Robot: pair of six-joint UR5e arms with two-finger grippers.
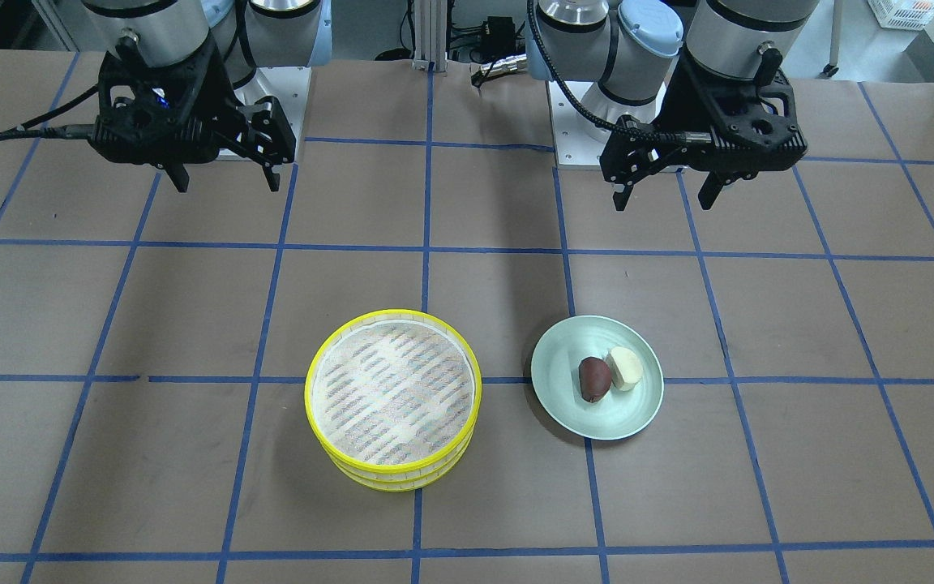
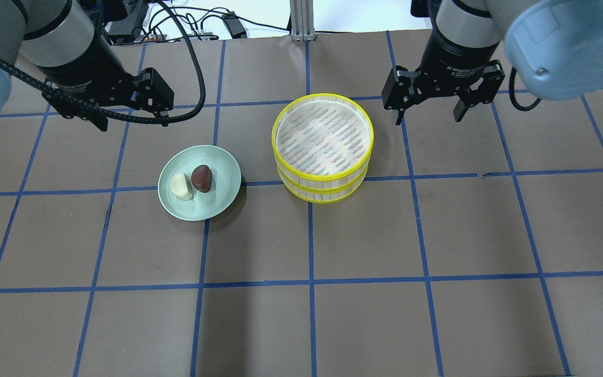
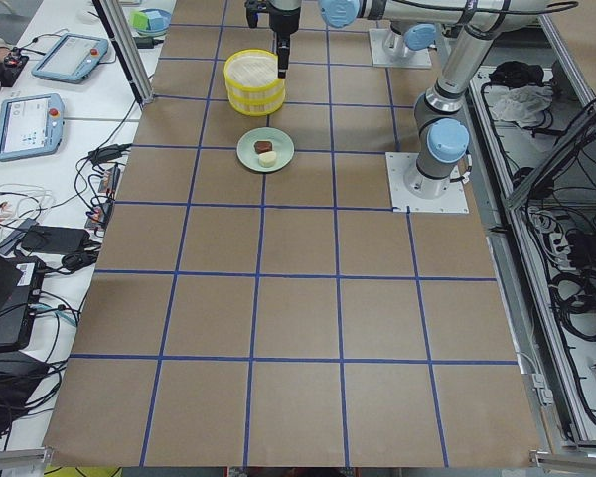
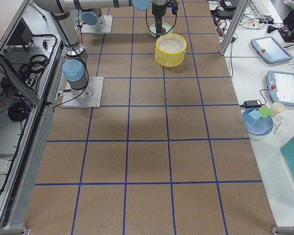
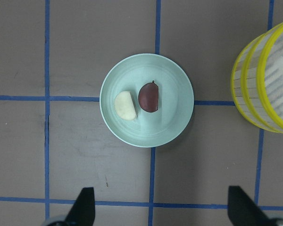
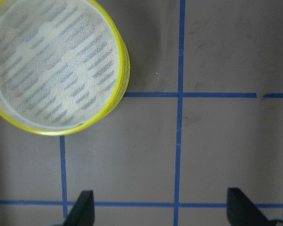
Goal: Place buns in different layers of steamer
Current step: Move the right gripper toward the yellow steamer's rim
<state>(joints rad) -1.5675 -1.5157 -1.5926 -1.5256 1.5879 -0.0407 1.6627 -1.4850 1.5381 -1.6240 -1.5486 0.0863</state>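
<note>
The steamer (image 1: 392, 393), two stacked trays with yellow rims and an empty mesh top, stands mid-table; it also shows in the overhead view (image 2: 324, 137) and the right wrist view (image 6: 52, 66). A dark reddish-brown bun (image 1: 594, 379) and a cream-white bun (image 1: 625, 367) lie side by side, nearly touching, on a pale green plate (image 1: 597, 422), also in the left wrist view: brown bun (image 5: 149, 97), white bun (image 5: 125, 105). My left gripper (image 2: 131, 121) hovers open and empty behind the plate. My right gripper (image 2: 428, 118) hovers open and empty beside the steamer.
The brown table surface (image 2: 312, 314) carries a blue tape grid. The arm bases (image 1: 272, 89) stand at the robot's edge. Tablets and cables (image 3: 30, 119) lie on side benches beyond the operators' edge.
</note>
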